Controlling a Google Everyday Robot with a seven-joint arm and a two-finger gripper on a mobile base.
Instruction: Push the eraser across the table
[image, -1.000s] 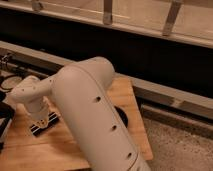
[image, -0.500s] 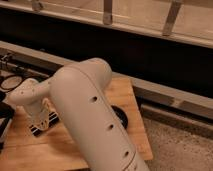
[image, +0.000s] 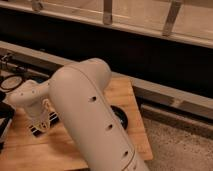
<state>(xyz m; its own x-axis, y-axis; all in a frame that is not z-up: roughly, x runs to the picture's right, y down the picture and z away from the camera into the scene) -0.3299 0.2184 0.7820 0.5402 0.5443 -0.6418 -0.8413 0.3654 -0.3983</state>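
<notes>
The wooden table (image: 125, 92) fills the lower left. My white arm crosses it from the lower middle to the left and hides much of its top. My gripper (image: 41, 125) points down at the table's left part. A small black block with a pale stripe, the eraser (image: 36, 131), lies on the wood right at the gripper's tip, partly hidden by it. I cannot tell whether they touch.
A black round disc (image: 121, 116) lies on the table right of my arm, partly hidden. A dark object (image: 4, 117) sits at the table's left edge. A round gauge-like item (image: 11, 82) lies behind. Grey speckled floor (image: 180, 145) is to the right, and a dark wall with a ledge (image: 165, 95) behind.
My gripper and forearm have shifted slightly to the left and toward the near edge. The dark block at its tip has not visibly moved.
</notes>
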